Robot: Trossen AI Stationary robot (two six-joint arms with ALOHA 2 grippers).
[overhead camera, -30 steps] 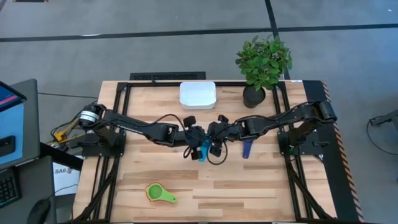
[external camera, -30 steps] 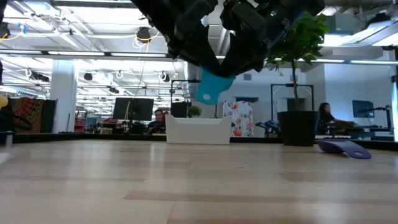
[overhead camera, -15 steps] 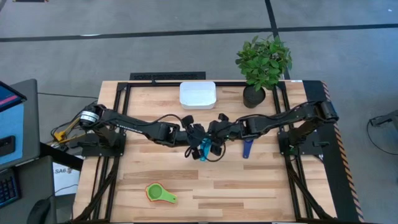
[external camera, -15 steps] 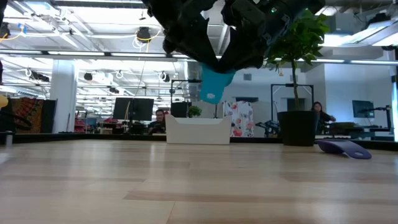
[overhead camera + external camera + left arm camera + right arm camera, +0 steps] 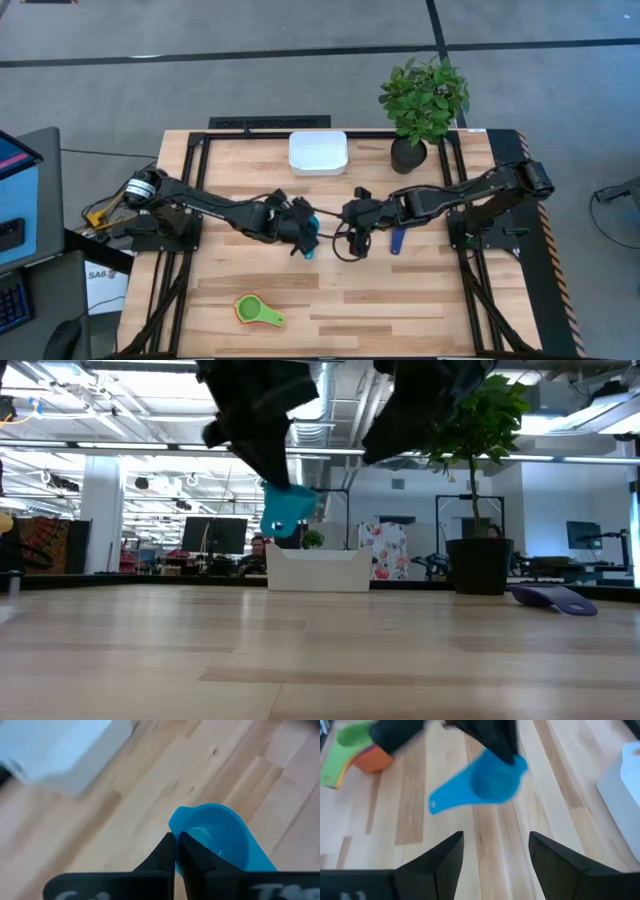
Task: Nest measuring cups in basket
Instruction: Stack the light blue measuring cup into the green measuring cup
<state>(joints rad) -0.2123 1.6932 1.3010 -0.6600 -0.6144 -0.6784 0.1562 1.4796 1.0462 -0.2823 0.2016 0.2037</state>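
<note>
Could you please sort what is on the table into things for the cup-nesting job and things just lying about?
For the job:
- light blue cup, held in the shut left gripper
- dark blue cup
- green-topped stack of cups
- basket
- right gripper, open

Lying about:
- potted plant

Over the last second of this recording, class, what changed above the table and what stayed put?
The light blue cup passed between arms: the left gripper shut on its rim and carried it leftward, while the right gripper opened, let go and drew back to the right. The basket, the dark blue cup, the nested cups and the plant pot stayed where they were.
</note>
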